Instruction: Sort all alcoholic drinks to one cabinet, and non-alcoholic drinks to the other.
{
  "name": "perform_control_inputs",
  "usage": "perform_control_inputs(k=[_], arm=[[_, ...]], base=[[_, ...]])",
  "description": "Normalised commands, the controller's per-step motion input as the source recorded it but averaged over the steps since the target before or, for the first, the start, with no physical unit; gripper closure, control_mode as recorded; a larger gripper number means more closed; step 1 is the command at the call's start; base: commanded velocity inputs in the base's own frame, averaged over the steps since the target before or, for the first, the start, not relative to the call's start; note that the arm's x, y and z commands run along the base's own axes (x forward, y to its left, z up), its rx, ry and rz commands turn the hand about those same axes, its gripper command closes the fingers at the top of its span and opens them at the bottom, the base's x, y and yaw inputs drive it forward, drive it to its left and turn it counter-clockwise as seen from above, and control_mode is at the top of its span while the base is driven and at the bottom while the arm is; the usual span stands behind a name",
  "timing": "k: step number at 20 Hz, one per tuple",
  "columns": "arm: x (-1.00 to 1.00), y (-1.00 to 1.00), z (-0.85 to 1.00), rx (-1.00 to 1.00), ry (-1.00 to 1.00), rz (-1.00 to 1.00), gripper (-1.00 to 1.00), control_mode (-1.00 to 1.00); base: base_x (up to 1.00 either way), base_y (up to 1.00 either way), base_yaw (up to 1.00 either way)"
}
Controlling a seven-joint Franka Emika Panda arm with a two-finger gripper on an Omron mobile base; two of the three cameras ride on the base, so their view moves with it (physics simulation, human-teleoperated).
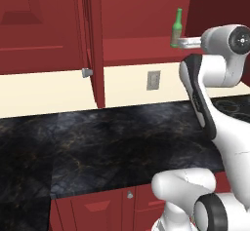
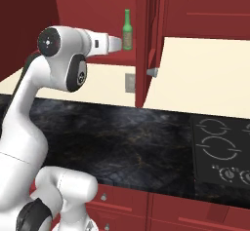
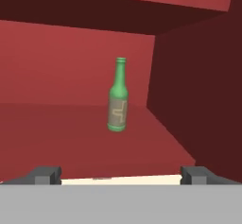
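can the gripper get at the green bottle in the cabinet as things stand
Probably yes. The green bottle stands upright on the open cabinet's shelf, straight ahead of the open gripper. Nothing lies between its fingers and the bottle, and the cabinet door is swung aside.

Red kitchen with dark stone counter

Glossy red wall cabinets (image 1: pixel 44 30) hang above a cream wall (image 2: pixel 205 74) with a grey outlet plate (image 1: pixel 153 80); one open cabinet door (image 2: pixel 146 40) (small grey knob) juts out over the black marbled countertop (image 1: pixel 112 142), beside a black cooktop (image 2: pixel 222 152) and red base cabinets (image 2: pixel 161 210).
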Motion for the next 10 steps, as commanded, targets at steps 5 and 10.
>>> perform_control_inputs(k=[5,10], arm=[[-0.55,0.20,0.00,0.06,0.00,0.00,-1.00,-1.00],[-0.46,0.12,0.03,0.04,0.00,-0.05,-1.00,-1.00]], base=[[0.00,0.00,0.00],[0.00,0.00,0.00]])
